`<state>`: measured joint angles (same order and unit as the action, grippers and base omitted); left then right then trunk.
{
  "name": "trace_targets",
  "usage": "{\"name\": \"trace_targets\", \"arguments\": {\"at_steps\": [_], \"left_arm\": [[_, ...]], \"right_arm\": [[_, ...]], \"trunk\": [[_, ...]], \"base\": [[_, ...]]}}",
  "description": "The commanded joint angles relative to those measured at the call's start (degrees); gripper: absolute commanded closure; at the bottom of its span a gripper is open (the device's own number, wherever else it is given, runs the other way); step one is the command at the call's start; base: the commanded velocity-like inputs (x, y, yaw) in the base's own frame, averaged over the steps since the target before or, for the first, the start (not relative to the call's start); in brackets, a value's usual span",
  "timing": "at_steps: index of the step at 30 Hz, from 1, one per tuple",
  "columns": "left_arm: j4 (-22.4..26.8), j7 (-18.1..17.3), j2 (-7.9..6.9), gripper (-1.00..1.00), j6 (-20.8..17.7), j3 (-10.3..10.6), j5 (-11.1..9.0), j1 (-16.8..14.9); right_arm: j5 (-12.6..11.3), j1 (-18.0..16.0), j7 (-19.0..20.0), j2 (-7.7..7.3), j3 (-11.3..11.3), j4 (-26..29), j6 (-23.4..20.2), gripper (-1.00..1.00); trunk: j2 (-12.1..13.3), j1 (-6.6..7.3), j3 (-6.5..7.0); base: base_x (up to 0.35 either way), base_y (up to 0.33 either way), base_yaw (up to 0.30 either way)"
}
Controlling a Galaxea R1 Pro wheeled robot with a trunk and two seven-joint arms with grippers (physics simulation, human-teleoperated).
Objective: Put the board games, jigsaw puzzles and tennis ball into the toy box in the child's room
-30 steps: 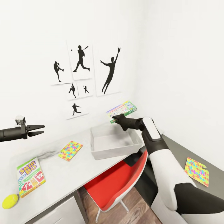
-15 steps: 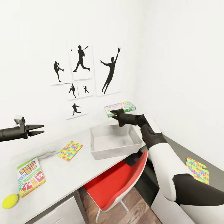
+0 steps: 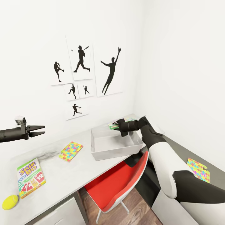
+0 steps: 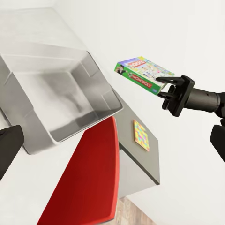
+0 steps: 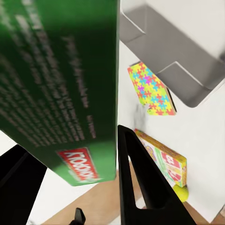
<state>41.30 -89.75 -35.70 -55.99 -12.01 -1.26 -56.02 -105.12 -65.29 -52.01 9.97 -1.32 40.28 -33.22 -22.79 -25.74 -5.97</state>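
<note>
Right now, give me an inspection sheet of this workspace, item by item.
Surface: pale table, with a lower dark grey side unit at its right.
Job's things: grey toy box on the table, inside bare where visible; Monopoly board game in the air over the box's far side; Skip-Bo board game, tennis ball and one jigsaw puzzle on the table; second jigsaw puzzle on the side unit.
Clutter: nothing seen.
Claws: right claw shut on the Monopoly box; left claw open, holding nothing, above the table.
Cables: nothing seen.
Surroundings: red chair tucked under the table, baseball silhouette prints on white wall, wood floor.
</note>
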Motion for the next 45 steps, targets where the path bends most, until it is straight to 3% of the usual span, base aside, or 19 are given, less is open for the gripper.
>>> {"name": "trace_targets", "arguments": {"at_steps": [1, 14, 22, 45], "left_arm": [[0.0, -0.2, -0.04, -1.0, -0.6, 0.0, 0.0, -0.1], [-0.2, -0.2, 0.02, -1.0, -0.7, 0.0, -0.1, -0.1], [-0.3, -0.2, 0.09, -1.0, -0.7, 0.1, -0.1, -0.1], [-0.3, -0.2, 0.19, -1.0, -0.8, 0.1, -0.1, -0.1]], "right_arm": [[-0.3, -0.1, -0.5, 0.03, -0.2, 0.1, -0.1, 1.0], [-0.6, -0.1, -0.7, 0.03, -0.4, 0.2, 0.3, 1.0], [-0.5, -0.1, -0.6, 0.03, -2.1, 0.2, 0.3, 1.0], [-0.4, 0.0, -0.5, 0.03, -4.2, -0.4, 0.3, 1.0]], "trunk": [[-0.1, -0.04, -0.13], [-0.1, -0.04, -0.13], [-0.1, -0.04, -0.13], [-0.1, -0.04, -0.13]], "base": [[0.0, 0.0, 0.0], [0.039, 0.0, 0.0], [0.025, 0.0, 0.0], [0.044, 0.0, 0.0]]}}
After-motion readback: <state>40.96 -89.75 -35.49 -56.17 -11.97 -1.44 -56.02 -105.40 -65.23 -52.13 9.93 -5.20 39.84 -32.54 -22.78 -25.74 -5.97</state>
